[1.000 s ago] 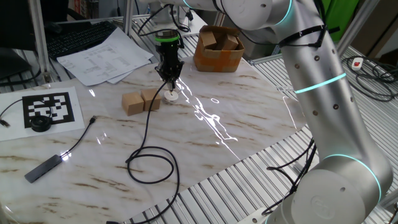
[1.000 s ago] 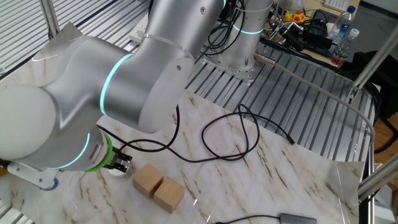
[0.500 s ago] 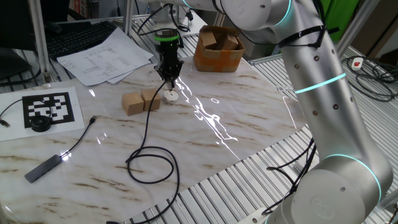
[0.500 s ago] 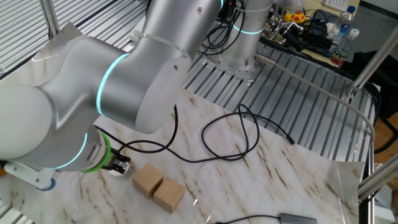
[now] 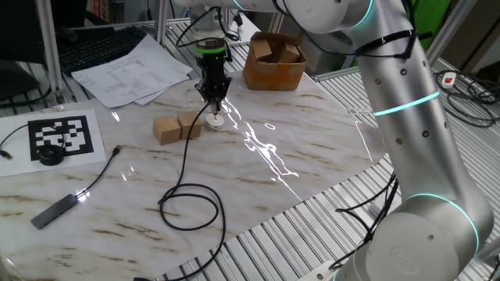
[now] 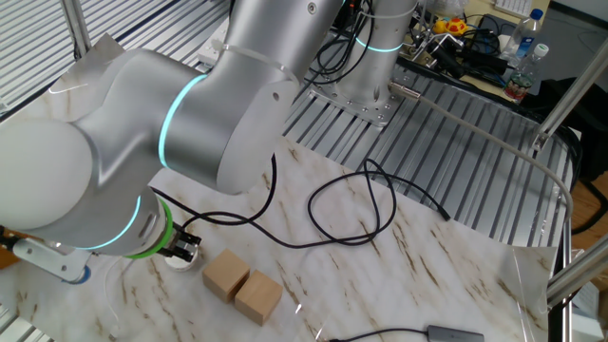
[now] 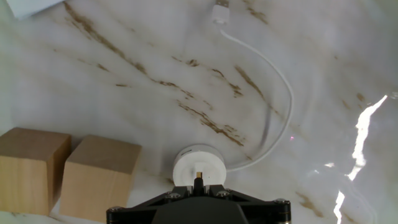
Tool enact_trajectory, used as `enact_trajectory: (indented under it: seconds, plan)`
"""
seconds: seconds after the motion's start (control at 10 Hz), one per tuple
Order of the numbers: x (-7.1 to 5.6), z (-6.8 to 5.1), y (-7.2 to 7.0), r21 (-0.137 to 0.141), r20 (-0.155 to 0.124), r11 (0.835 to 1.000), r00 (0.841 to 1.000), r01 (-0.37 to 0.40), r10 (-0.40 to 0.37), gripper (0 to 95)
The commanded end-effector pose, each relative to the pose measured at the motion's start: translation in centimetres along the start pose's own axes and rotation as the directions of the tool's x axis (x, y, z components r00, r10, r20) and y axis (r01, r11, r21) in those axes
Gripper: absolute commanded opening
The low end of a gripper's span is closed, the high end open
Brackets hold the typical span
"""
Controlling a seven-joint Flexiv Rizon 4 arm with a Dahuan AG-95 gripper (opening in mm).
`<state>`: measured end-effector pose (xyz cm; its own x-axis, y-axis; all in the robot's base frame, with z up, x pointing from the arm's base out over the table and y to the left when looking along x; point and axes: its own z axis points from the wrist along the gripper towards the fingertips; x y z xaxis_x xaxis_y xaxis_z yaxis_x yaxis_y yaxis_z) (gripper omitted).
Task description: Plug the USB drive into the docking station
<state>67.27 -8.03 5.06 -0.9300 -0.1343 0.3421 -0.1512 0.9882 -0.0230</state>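
Note:
The docking station [image 7: 199,165] is a small round white disc on the marble table, just right of two tan blocks [image 7: 99,178]. My gripper [image 7: 198,188] hangs directly above it, shut on the USB drive [image 7: 198,181], whose small plug tip points down at the disc's centre. In one fixed view the gripper [image 5: 213,100] stands upright over the disc [image 5: 213,121], and the plug's black cable [image 5: 184,160] loops down across the table. The other fixed view shows the gripper [image 6: 184,251] low over the disc [image 6: 175,262]. Whether the tip touches the disc I cannot tell.
A white cable [image 7: 273,106] curves away from the disc. Behind stand a cardboard box [image 5: 273,64] of blocks and loose papers [image 5: 129,72]. At the left lie a marker sheet with a black puck [image 5: 51,154] and a dark flat stick [image 5: 55,211].
The arm's upper links have shifted slightly. The gripper stays over the disc, still shut on the plug.

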Motion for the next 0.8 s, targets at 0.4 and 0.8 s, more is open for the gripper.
enact_trajectory:
  seconds: [0.4,0.8]
  plan:
    - [-0.25,0.04,-0.11,-0.008,-0.009,1.0,1.0,-0.004,0.004,0.0]
    - [-0.22,0.09,-0.09,-0.015,-0.009,1.0,1.0,-0.002,0.002,0.0]
